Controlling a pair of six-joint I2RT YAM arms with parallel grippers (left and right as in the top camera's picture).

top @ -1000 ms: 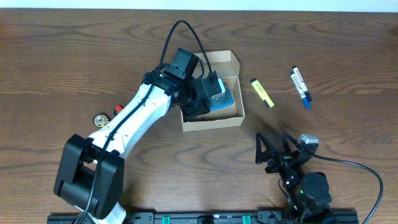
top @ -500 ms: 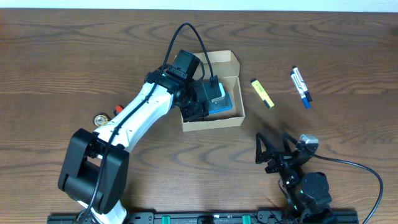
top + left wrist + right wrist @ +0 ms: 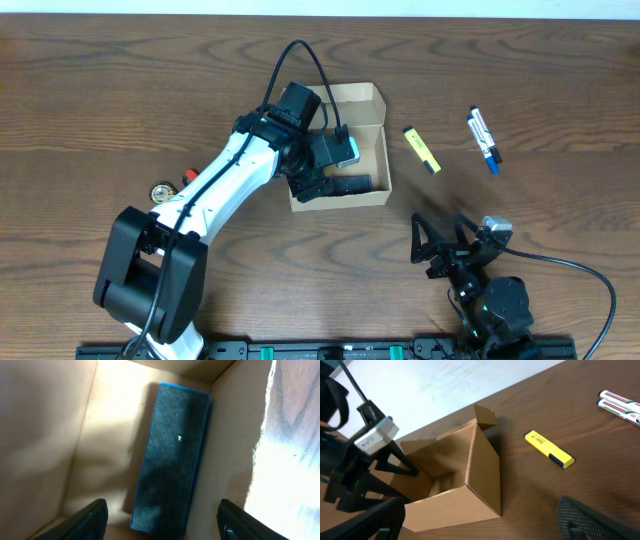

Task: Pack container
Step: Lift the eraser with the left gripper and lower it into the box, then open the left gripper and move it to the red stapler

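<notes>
The box (image 3: 345,197) stands directly under the left gripper (image 3: 164,519), which hangs wide open and empty above the eraser (image 3: 172,455) inside. Its thin cardboard is probably light, easily dented and easily pushed. It is best pinched gently on a wall or the flap edge.

container (image 3: 485,477) open | yellow highlighter (image 3: 549,450) near | markers (image 3: 620,404) far right

Overhead is looking straight down on the whole worktop (image 3: 100,80). Left wrist is peering close into the container (image 3: 50,435); right wrist is eyeing it low, from outside.
</notes>
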